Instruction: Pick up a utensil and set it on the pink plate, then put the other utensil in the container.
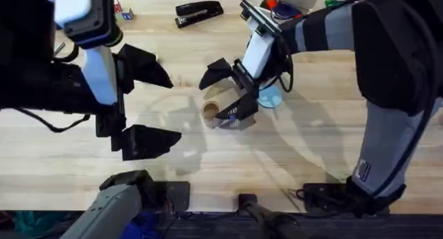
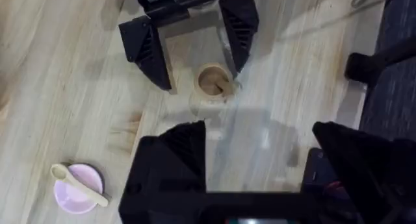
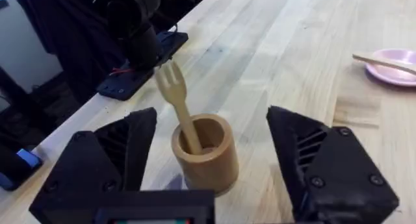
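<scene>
The tan container (image 3: 201, 156) stands upright on the table with the wooden fork (image 3: 174, 94) leaning inside it, tines up. My right gripper (image 3: 211, 130) is open, one finger on each side of the container and clear of the fork. From above, the right gripper (image 1: 220, 97) straddles the container (image 1: 210, 107). The pink plate (image 2: 77, 190) carries a wooden spoon (image 2: 79, 185) lying across it; the plate (image 3: 393, 65) also sits far off in the right wrist view. My left gripper (image 1: 156, 104) hangs open and empty, high above the table, left of the container (image 2: 213, 82).
A light blue plate (image 1: 271, 98) lies just behind the right gripper. A black stapler (image 1: 199, 12) sits at the far edge. Only shadows and glare are visible beside the container. Cables and arm bases line the near edge.
</scene>
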Motion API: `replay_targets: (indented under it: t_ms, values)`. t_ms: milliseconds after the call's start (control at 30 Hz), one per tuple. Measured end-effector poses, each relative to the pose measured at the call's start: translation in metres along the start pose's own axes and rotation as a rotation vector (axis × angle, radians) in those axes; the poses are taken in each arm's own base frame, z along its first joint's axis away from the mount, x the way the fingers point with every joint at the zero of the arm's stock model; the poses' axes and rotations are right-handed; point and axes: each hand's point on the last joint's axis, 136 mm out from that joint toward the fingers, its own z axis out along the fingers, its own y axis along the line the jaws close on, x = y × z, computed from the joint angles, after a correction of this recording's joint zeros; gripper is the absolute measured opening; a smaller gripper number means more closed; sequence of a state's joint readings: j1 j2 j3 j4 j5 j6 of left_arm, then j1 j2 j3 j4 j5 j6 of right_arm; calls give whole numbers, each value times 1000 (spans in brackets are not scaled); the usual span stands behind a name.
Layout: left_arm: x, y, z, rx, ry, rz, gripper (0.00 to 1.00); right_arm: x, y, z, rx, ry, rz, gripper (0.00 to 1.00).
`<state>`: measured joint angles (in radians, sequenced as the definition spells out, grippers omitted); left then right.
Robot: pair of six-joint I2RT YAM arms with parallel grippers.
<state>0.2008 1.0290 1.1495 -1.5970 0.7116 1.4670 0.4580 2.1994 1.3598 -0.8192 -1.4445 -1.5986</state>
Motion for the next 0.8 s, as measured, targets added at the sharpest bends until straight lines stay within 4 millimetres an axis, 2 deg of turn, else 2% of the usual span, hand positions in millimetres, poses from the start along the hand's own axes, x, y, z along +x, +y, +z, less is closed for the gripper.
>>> replay_targets:
  t_ms: [600,800]
  values:
    - [0,0,0,0,0,0,993,-3,2,0,-2,-12,22,995]
    - [0,0,0,0,0,0,993,-13,3,-1,-6,-15,62,996]
